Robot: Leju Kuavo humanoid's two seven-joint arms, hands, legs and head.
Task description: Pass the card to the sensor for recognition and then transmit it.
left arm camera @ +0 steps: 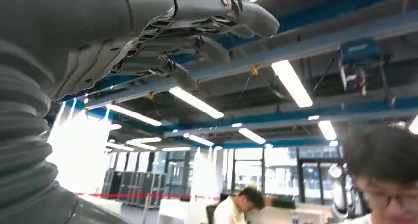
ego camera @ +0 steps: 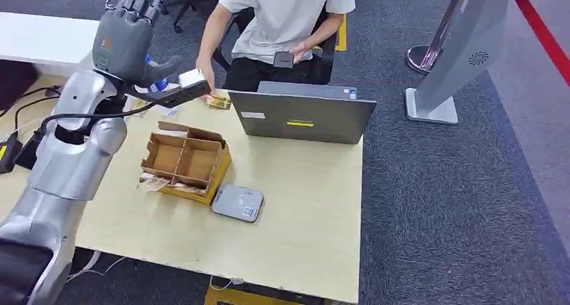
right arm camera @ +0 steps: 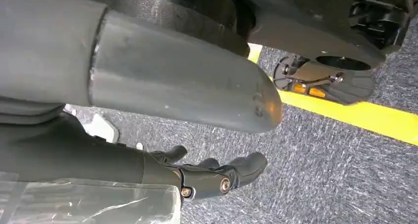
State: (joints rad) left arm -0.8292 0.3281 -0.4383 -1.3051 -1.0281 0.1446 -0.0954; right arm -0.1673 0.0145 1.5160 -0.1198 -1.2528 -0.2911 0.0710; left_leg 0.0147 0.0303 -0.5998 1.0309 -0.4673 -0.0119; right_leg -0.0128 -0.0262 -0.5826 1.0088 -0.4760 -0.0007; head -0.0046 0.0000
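With fingers spread and nothing held, the left hand (ego camera: 128, 33) is raised beyond the cardboard box (ego camera: 185, 162); any card handover is best released slowly.

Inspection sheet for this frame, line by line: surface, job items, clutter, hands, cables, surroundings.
Surface: beige table, mostly bare at the near right.
Job's things: grey sensor pad lies flat beside the cardboard box.
Clutter: laptop, yellow packets.
Hands: left hand raised, fingers apart, nothing in it; right hand hangs over the carpet, holding nothing.
Cables: black cables at the table's left edge.
Surroundings: seated person, grey stand, carpet.
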